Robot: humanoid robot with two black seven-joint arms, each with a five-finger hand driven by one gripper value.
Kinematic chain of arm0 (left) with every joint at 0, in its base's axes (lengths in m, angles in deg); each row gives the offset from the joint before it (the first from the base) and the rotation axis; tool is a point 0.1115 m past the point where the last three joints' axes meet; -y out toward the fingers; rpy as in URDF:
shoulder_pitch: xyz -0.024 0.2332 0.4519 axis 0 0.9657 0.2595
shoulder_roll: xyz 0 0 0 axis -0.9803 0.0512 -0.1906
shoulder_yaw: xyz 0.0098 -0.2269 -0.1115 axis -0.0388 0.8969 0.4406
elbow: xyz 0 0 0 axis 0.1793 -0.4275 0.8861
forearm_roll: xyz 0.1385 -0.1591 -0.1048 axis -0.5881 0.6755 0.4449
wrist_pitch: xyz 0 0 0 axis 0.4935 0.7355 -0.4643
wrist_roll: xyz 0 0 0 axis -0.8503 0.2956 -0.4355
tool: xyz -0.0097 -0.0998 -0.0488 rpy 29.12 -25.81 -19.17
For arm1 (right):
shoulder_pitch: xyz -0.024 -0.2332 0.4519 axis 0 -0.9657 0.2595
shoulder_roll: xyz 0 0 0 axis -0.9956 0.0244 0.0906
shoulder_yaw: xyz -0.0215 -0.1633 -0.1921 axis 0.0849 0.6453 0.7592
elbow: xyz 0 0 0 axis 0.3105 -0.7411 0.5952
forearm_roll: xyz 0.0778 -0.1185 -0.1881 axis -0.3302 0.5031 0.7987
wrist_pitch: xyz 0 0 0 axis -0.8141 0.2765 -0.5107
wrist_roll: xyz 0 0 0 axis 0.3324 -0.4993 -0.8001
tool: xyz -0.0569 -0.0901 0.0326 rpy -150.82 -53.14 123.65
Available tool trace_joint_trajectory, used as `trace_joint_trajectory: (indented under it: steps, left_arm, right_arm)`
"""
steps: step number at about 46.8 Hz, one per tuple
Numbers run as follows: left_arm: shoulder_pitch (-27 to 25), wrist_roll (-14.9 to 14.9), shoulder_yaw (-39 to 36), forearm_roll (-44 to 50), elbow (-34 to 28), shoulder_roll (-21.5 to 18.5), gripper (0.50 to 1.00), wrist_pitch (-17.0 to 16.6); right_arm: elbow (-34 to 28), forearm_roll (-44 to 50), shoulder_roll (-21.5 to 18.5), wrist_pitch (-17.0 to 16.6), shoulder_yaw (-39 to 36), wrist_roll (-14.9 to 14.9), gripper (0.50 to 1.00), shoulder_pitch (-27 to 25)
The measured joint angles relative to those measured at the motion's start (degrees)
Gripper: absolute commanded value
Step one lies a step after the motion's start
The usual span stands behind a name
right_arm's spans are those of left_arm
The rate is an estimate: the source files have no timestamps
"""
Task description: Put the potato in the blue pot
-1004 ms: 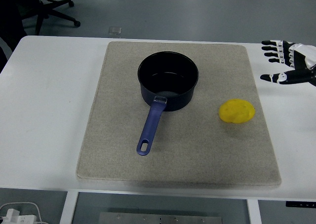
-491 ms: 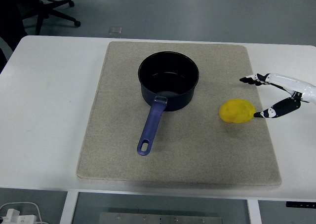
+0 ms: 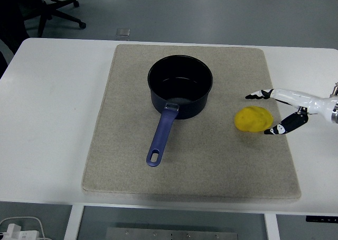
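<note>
1. The potato (image 3: 253, 119), yellow and rounded, lies on the beige mat (image 3: 211, 160) at about 4 o'clock from the blue pot (image 3: 180, 85), near it but apart.
2. The right hand (image 3: 288, 109) reaches in from 3 o'clock; its fingers are spread wide around the potato's right side, one fingertip (image 3: 254, 95) just above the potato at its 12 o'clock, another at its 4 o'clock. I cannot tell whether either tip touches the potato; nothing is gripped.
3. The blue pot stands upright on the mat's upper middle. Its dark inside holds nothing that shows, only a glossy bare bottom.
4. The pot's blue handle (image 3: 161, 136) runs toward 7 o'clock and ends in a hanging hole.
5. The mat covers the middle of the white table (image 3: 47, 118).
6. Beyond the table's far edge, at 11 o'clock, an office chair's base (image 3: 55, 12) stands on the grey floor.
</note>
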Motion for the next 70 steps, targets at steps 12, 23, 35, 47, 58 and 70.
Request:
trace_joint_trajectory:
  steps: [12,23,35,47,58,70]
  left_arm:
    - [0.02,-0.02,0.0,0.0,0.0,0.0,0.994,0.0]
    - [0.01,-0.01,0.0,0.0,0.0,0.0,0.996,0.0]
    - [0.0,-0.01,0.0,0.0,0.0,0.0,0.994,0.0]
    - [-0.01,0.0,0.0,0.0,0.0,0.0,0.994,-0.03]
    - [0.03,-0.01,0.0,0.0,0.0,0.0,0.994,-0.04]
    - [0.02,-0.02,0.0,0.0,0.0,0.0,0.994,-0.03]
  right_arm:
    - [-3.08,0.96,-3.58,0.07,4.35,-0.13,0.932,1.98]
    - [-4.56,0.89,-3.94,-0.64,4.53,-0.09,0.932,2.54]
    - [-5.08,0.88,-4.57,-0.07,4.46,-0.14,0.907,2.38]
    - [-6.31,0.99,-4.99,0.11,4.67,-0.38,0.776,2.29]
    - [-6.51,1.88,-4.97,0.74,6.77,-0.71,0.577,2.5]
    - [-6.63,1.91,-5.0,0.97,6.77,-1.81,0.5,2.7]
